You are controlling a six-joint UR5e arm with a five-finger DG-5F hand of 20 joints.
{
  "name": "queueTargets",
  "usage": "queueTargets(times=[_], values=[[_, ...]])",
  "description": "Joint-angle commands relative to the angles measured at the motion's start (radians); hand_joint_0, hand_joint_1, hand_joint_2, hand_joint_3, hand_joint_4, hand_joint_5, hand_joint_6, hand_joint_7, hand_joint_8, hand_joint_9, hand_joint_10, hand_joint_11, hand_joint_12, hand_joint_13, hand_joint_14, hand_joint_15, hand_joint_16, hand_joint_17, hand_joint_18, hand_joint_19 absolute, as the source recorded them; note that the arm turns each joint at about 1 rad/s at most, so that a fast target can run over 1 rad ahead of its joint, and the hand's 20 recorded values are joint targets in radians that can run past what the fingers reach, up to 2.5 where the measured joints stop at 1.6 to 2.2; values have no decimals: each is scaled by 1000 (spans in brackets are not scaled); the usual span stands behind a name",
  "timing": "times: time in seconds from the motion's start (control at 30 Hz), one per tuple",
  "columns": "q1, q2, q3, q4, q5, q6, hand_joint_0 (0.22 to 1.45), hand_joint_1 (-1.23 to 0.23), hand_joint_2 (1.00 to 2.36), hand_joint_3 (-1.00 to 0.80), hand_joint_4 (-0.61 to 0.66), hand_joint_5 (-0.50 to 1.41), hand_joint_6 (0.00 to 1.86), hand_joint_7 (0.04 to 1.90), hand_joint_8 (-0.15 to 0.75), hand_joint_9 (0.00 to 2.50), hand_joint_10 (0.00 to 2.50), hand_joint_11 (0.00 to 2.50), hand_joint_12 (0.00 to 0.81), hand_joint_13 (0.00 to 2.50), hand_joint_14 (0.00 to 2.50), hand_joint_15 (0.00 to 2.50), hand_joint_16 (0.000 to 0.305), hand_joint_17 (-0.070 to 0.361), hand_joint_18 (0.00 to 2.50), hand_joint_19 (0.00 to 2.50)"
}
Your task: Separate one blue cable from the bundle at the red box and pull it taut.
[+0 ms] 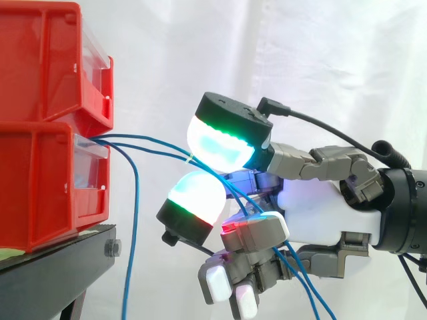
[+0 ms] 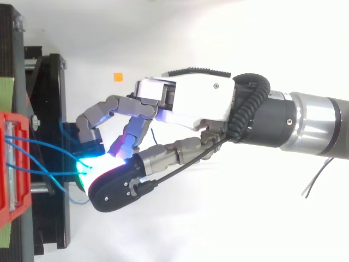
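Two stacked red bins stand at the left on a black stand. Thin blue cables leave the front of the lower bin and run right to my hand. Two of them pass between two glowing cyan-green fingertips, which pinch them, then trail down past the palm. Another blue cable hangs straight down by the stand. The other fingers are curled low under the palm. From above, the hand points left at the bin, with the cables meeting at the glowing pads.
A white curtain backs the scene. The arm enters from the right. An orange marker lies on the white floor beyond the hand. The black stand ends to the left of the fingertips.
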Motion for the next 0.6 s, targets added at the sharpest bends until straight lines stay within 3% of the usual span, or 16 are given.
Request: queueTargets(times=[0.0, 0.23, 0.33, 0.4, 0.57], values=[[0, 0, 0, 2, 1, 0, 644, -634, 1018, -298, 152, -130, 737, 1320, 405, 1256, 30, 1307, 444, 1058, 20, 593, 54, 121, 1001, 617], [0, 0, 0, 2, -1, 0, 676, -772, 1021, -257, 178, -182, 818, 1259, 417, 1178, 29, 1303, 439, 1003, 22, 584, 54, 122, 979, 608], [0, 0, 0, 2, 1, 0, 703, -795, 1010, -389, 207, -191, 828, 1238, 413, 1150, 28, 1302, 438, 999, 20, 588, 54, 121, 971, 608], [0, 0, 0, 2, -1, 0, 660, -718, 1000, -500, 205, -186, 830, 1226, 413, 1175, 28, 1289, 435, 1007, 20, 583, 54, 121, 981, 617], [0, 0, 0, 0, 1, 0, 595, -593, 1000, -500, 202, -175, 819, 1212, 416, 1215, 28, 1292, 439, 1029, 20, 580, 54, 121, 1006, 613]])
